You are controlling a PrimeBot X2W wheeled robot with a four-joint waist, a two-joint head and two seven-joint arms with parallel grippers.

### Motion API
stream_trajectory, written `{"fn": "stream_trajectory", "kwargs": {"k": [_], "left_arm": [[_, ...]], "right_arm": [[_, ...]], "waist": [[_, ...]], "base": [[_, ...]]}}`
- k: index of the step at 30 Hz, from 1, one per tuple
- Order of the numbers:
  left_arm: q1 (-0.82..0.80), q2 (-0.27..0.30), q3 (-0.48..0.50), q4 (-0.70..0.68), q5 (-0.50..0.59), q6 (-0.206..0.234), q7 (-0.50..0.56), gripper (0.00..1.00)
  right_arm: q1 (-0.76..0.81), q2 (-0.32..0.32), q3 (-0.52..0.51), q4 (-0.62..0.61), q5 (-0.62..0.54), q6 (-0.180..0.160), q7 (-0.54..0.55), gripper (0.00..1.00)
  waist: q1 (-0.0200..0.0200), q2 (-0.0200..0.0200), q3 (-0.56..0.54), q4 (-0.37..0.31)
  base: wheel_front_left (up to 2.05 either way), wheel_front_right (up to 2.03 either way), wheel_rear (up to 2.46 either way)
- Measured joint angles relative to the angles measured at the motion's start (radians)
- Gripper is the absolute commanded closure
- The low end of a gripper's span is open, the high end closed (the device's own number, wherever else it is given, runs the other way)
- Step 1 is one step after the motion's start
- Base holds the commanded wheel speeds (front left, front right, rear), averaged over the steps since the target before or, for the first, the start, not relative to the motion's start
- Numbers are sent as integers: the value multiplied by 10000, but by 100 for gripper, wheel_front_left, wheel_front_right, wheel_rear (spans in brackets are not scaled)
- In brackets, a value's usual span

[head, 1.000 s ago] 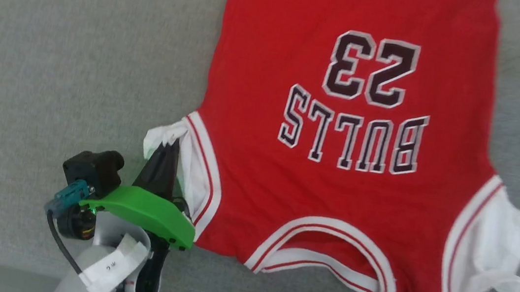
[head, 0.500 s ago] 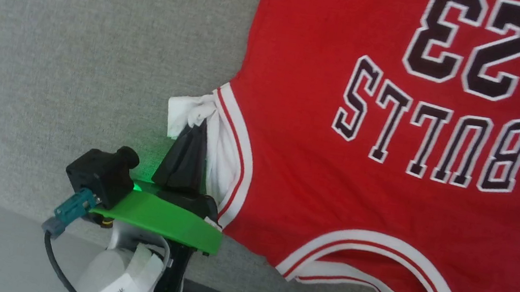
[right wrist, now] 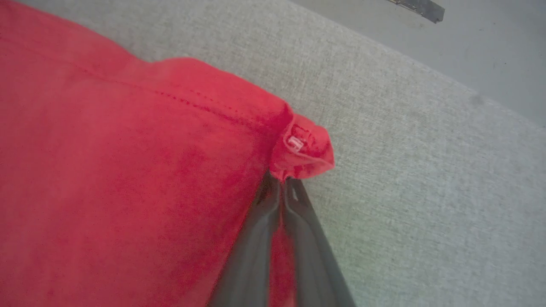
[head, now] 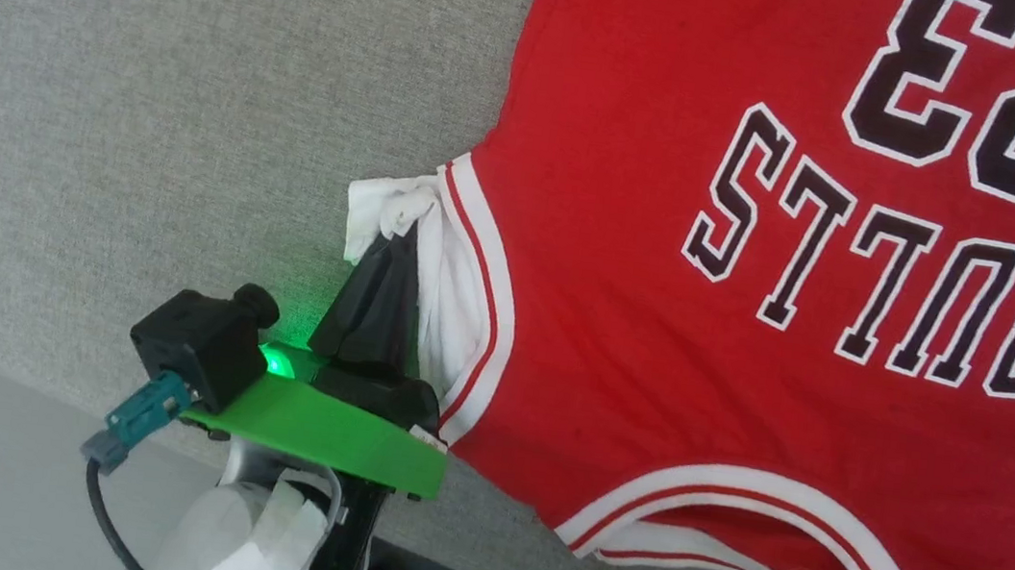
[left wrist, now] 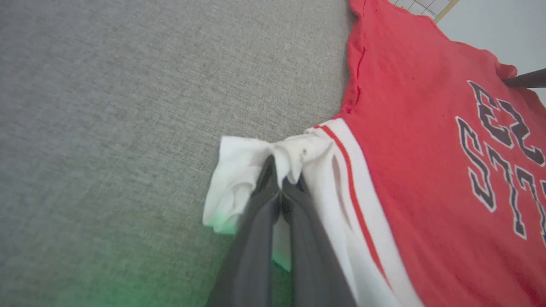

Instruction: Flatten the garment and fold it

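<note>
Tension looks like the aim of both grips. The red T-shirt lies print-up on the grey upholstered surface and fills the right half of the head view. Its "BULLS 23" lettering reads upside down and its neckline sits at the lower right. The left gripper, just left of centre in that frame, has its fingers pressed together on the bunched white sleeve. Pulling outward from there would, I judge, draw the crumpled sleeve flat before any fold begins.

The left wrist view gives what the head camera cannot. The sleeve is gathered into a knot at the fingertips of the left gripper, with loose cloth drooping on the frame's left side.

The right wrist view covers the shirt's other end. There the right gripper, jaws closed, pinches a red hem corner that curls over to show a small label. Grey surface lies bare to the right. The two holds sit at opposite ends, which suits stretching the body smooth. Flattening seems unfinished, since the pinched sleeve is crumpled.
</note>
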Motion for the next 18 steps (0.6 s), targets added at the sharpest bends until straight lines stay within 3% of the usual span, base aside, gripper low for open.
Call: {"fn": "stream_trajectory", "kwargs": {"k": [13,18], "left_arm": [[-121,334,190,1012,-171,-79,309,100],[-112,568,293,1488,-268,-73,621,100]], "right_arm": [[825,387,-779,-36,176,2,-1776,100],[1972,205,-968,-56,621,2,-2075,100]], "waist": [[0,0,-1246,-447],[0,0,-2108,-825]], "base": [[0,0,0],[0,0,0]]}}
